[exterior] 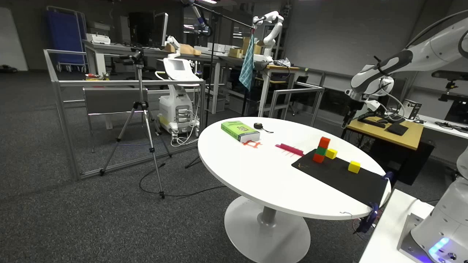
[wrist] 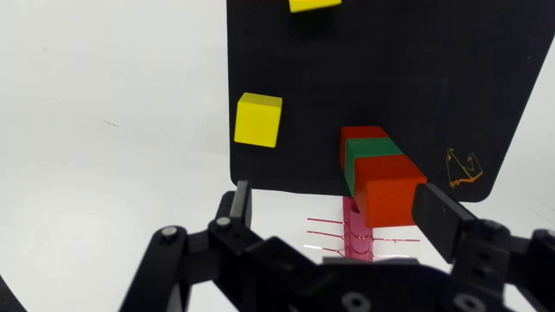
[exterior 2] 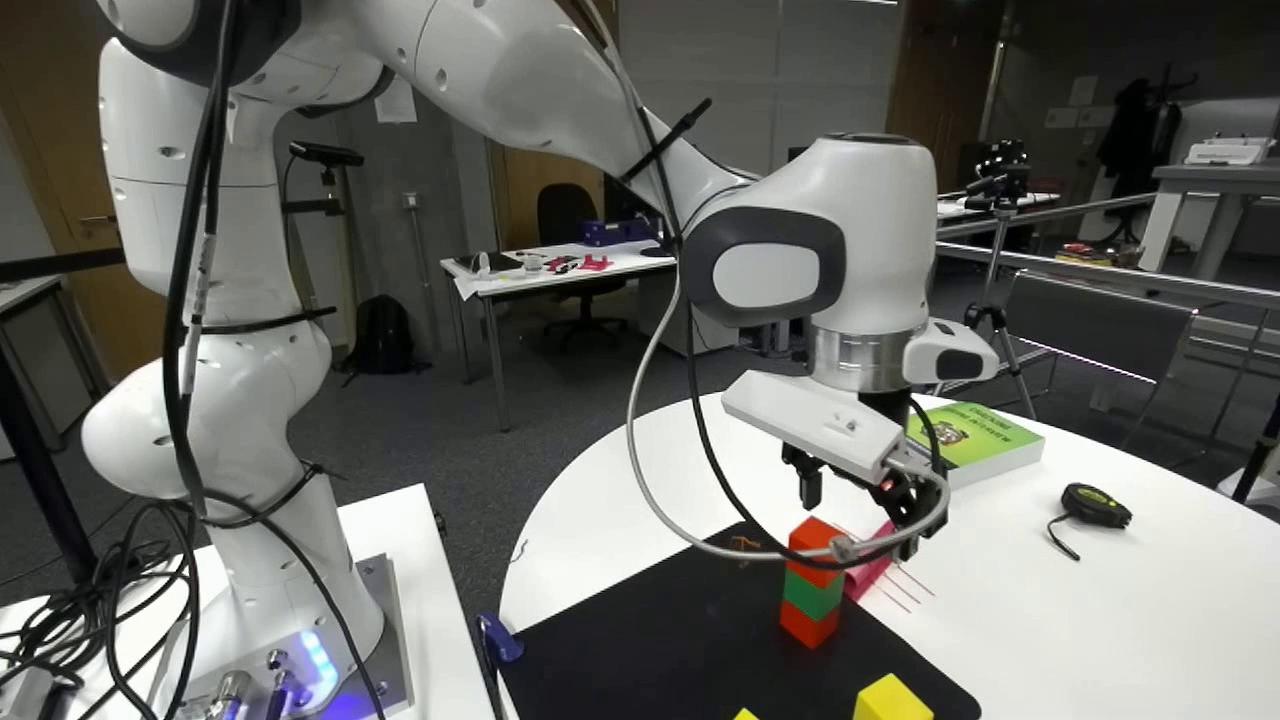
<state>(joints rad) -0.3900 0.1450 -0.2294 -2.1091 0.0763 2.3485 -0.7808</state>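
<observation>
My gripper [wrist: 336, 212] is open and empty, pointing down above the table; it also shows in an exterior view [exterior 2: 858, 515]. Nearest is a stack on a black mat [wrist: 303, 65]: a red cube [wrist: 390, 201] on top, a green cube [wrist: 373, 147] in the middle, a red cube [wrist: 362, 131] at the bottom. In the wrist view the right finger overlaps the top red cube's edge; I cannot tell whether they touch. The stack [exterior: 321, 151] stands upright in both exterior views. One yellow cube [wrist: 258, 121] and another yellow cube [wrist: 315, 4] lie on the mat.
A magenta channel-shaped piece [exterior: 290, 149] lies beside the mat on the round white table [exterior: 234, 168]. A green book [exterior: 239, 129] and a tape measure [exterior 2: 1095, 505] lie farther off. Blue clamps [exterior: 369, 219] hold the mat's edge. A loose cable [exterior 2: 640, 450] hangs from the arm.
</observation>
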